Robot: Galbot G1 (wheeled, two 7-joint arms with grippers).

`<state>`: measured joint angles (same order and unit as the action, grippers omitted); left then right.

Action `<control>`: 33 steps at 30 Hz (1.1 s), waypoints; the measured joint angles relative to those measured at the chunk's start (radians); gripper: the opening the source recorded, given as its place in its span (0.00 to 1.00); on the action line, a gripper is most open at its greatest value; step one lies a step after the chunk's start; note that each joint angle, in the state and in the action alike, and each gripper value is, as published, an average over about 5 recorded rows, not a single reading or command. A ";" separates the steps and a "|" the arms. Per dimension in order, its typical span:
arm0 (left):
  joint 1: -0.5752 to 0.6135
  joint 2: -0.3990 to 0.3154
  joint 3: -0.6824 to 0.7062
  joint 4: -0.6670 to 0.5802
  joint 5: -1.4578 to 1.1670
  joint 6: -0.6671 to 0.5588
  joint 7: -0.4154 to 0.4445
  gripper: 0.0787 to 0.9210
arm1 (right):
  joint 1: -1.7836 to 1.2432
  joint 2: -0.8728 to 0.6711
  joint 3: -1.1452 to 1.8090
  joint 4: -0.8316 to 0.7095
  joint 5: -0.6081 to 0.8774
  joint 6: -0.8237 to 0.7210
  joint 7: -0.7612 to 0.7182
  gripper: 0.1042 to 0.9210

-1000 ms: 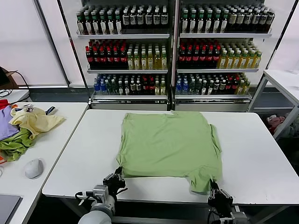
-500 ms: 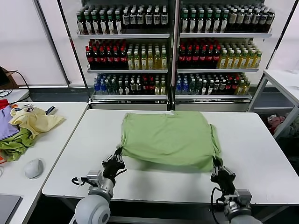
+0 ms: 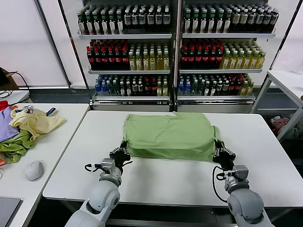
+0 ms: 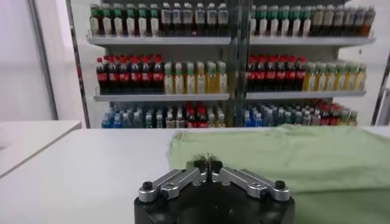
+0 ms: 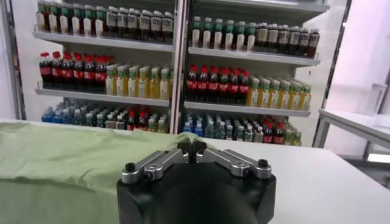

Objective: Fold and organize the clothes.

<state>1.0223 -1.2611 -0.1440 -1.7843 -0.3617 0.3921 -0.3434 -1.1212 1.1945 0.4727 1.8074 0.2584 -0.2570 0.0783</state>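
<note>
The light green T-shirt (image 3: 168, 135) lies on the white table (image 3: 170, 177), plain side up, its near part lifted and folded back over the rest. My left gripper (image 3: 121, 152) is shut on the shirt's near left corner (image 4: 201, 159). My right gripper (image 3: 220, 151) is shut on the near right corner (image 5: 186, 141). Both hold the folded edge well above the table, about level with each other. The shirt shows in the lower part of both wrist views (image 4: 292, 158) (image 5: 67, 155).
A shelf rack of bottles (image 3: 175, 52) stands behind the table. On the side table at left lie a pale yellow garment (image 3: 35, 122), darker green (image 3: 14, 146) and purple (image 3: 5, 125) garments, and a grey mouse (image 3: 34, 170). Another white table (image 3: 289, 82) stands at right.
Both grippers have moved away from the table's near edge toward the shelves, carrying the shirt's near hem up and over. The shirt now looks shorter front to back.
</note>
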 measured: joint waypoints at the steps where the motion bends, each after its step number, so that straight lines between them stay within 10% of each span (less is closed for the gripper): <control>1: -0.009 -0.001 0.005 0.014 0.007 0.002 0.000 0.01 | 0.014 0.001 -0.005 -0.013 -0.003 0.000 -0.002 0.03; 11: -0.068 -0.006 0.030 0.121 0.067 0.018 -0.003 0.04 | 0.121 0.020 -0.056 -0.128 -0.047 0.002 -0.023 0.06; 33: -0.019 -0.002 0.009 0.120 0.089 0.002 -0.008 0.77 | 0.009 0.048 0.008 -0.107 -0.088 -0.021 0.009 0.80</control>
<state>1.0038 -1.2629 -0.1347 -1.6641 -0.2726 0.3941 -0.3516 -1.1126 1.2421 0.4807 1.7004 0.1709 -0.2783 0.0872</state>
